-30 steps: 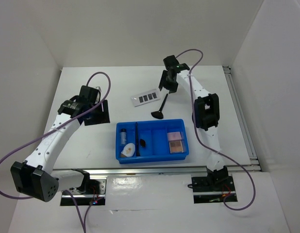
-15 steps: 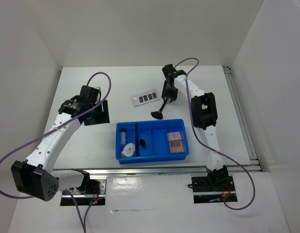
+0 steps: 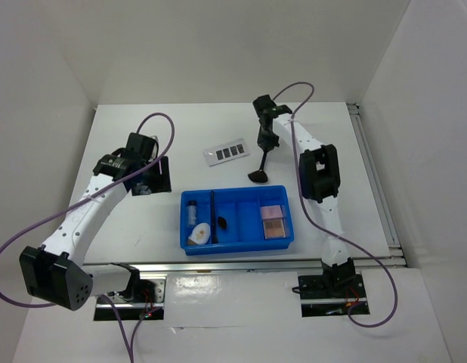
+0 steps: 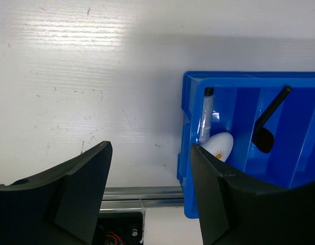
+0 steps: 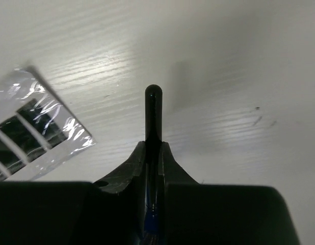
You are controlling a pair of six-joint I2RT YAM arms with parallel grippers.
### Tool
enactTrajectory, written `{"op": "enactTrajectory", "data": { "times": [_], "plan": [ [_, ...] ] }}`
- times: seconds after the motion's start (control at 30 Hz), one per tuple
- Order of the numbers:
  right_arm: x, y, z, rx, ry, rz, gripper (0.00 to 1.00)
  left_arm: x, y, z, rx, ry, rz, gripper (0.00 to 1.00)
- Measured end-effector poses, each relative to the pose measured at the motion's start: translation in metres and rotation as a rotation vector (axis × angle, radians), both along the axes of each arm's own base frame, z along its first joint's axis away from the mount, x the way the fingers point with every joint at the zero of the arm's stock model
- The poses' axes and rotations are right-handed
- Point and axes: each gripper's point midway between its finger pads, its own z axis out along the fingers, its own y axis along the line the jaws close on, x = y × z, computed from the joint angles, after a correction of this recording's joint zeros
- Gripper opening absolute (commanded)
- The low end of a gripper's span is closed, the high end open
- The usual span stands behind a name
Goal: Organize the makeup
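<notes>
Caught right tool clamped on upper handle of brush; a second ago had jaws apart over that same handle, half a second ago partway closed. Backed up by right wrist view: fingers pinched tight on the black handle, end of it poking out past them. Also swung brush head a little toward right edge of tabletop since then, with a steeper lean; cannot tell whether head is off the surface yet. Reads as grasp done, so probably carry to tray next. Sits mid tabletop toward far edge, head just beyond tray's far rim. Leaves palette as the only other loose piece, flat just left of brush, toward far edge. Already in tray, close to near edge: vial, oval, second brush, squares. Left tool hanging with jaws apart, nothing between them, over bare tabletop near tray's left end, same as a second ago. For room: bare surface all round right tool, far and right edges well apart, short path to tray. Needs head raised over far rim; mind palette on left. Middle slot of tray looks free.
</notes>
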Motion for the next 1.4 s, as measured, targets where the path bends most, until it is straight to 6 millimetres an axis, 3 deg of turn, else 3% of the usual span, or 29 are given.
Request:
{"op": "enactTrajectory", "data": {
  "times": [0.07, 0.13, 0.2, 0.3, 0.37, 0.43, 0.5, 0.6, 0.7, 0.8, 1.13, 1.4],
  "plan": [
    [0.005, -0.004, 0.025, 0.000, -0.061, 0.002, 0.00, 0.000, 0.000, -0.001, 0.000, 0.002, -0.001, 0.76],
    [0.007, -0.005, 0.067, 0.027, -0.146, 0.007, 0.00, 0.000, 0.000, -0.001, 0.000, 0.004, -0.001, 0.76],
    [0.010, -0.003, 0.133, 0.080, -0.284, 0.025, 0.00, 0.000, 0.000, -0.001, -0.001, 0.004, -0.002, 0.76],
    [0.001, 0.006, 0.202, 0.129, -0.424, 0.068, 0.00, 0.000, -0.001, -0.001, -0.001, 0.004, -0.002, 0.76],
    [-0.014, 0.021, 0.235, 0.157, -0.486, 0.119, 0.00, 0.000, -0.001, -0.001, -0.001, 0.004, -0.002, 0.76],
    [-0.037, 0.045, 0.246, 0.182, -0.495, 0.193, 0.00, 0.000, -0.001, -0.001, -0.001, 0.004, -0.002, 0.76],
    [-0.065, 0.072, 0.233, 0.200, -0.442, 0.275, 0.00, 0.000, -0.001, -0.001, -0.001, 0.004, -0.002, 0.76],
    [-0.109, 0.109, 0.185, 0.218, -0.294, 0.390, 0.00, 0.000, -0.001, -0.001, -0.001, 0.004, -0.002, 0.76],
    [-0.150, 0.123, 0.133, 0.224, -0.122, 0.449, 0.00, 0.000, 0.000, -0.001, -0.001, 0.004, -0.001, 0.76],
    [-0.178, 0.128, 0.107, 0.226, -0.015, 0.469, 0.00, 0.000, 0.000, -0.001, -0.001, 0.004, -0.002, 0.76],
    [-0.215, 0.164, 0.093, 0.289, 0.071, 0.540, 0.00, 0.000, 0.000, -0.001, -0.001, 0.004, -0.001, 0.76],
    [-0.220, 0.172, 0.064, 0.295, 0.155, 0.499, 0.00, 0.000, 0.000, -0.001, 0.000, 0.003, 0.000, 0.76]
  ]
}}
